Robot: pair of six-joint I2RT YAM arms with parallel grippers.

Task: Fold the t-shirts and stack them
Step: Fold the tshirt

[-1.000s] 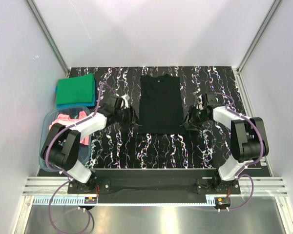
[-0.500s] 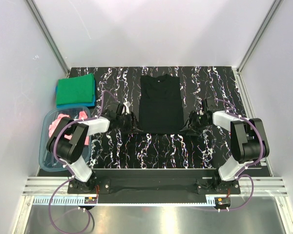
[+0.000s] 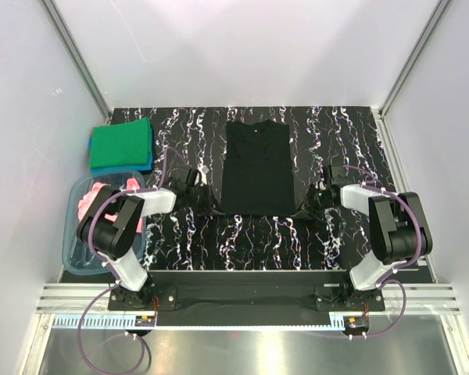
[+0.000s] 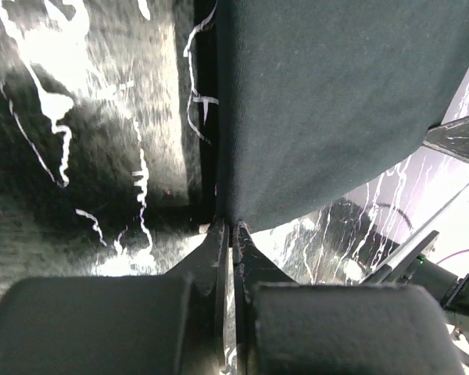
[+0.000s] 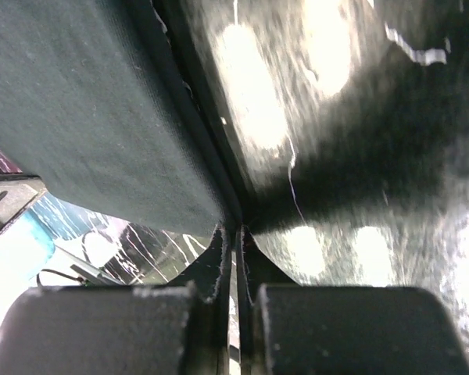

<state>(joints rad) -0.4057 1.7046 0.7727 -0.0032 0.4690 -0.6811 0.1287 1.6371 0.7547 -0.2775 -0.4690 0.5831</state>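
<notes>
A black t-shirt (image 3: 255, 168) lies flat in the middle of the marbled table, sleeves folded in, collar at the far end. My left gripper (image 3: 210, 206) sits at its near left corner. In the left wrist view the jaws (image 4: 233, 228) are shut on the corner of the black cloth (image 4: 336, 101). My right gripper (image 3: 303, 205) is at the near right corner, and its jaws (image 5: 236, 226) are likewise shut on the hem of the shirt (image 5: 86, 117). A folded green t-shirt (image 3: 123, 142) rests on a blue one (image 3: 102, 167) at the far left. A pink t-shirt (image 3: 92, 199) lies in the tub.
A clear blue-tinted plastic tub (image 3: 74, 251) stands at the left edge near the left arm's base. Aluminium frame posts rise at the far corners, with white walls on all sides. The dark marbled table (image 3: 250, 242) lies between the shirt and the arm bases.
Both grippers have dropped onto the shirt's near corners and gone from open to shut on the cloth. The shirt has not shifted.
</notes>
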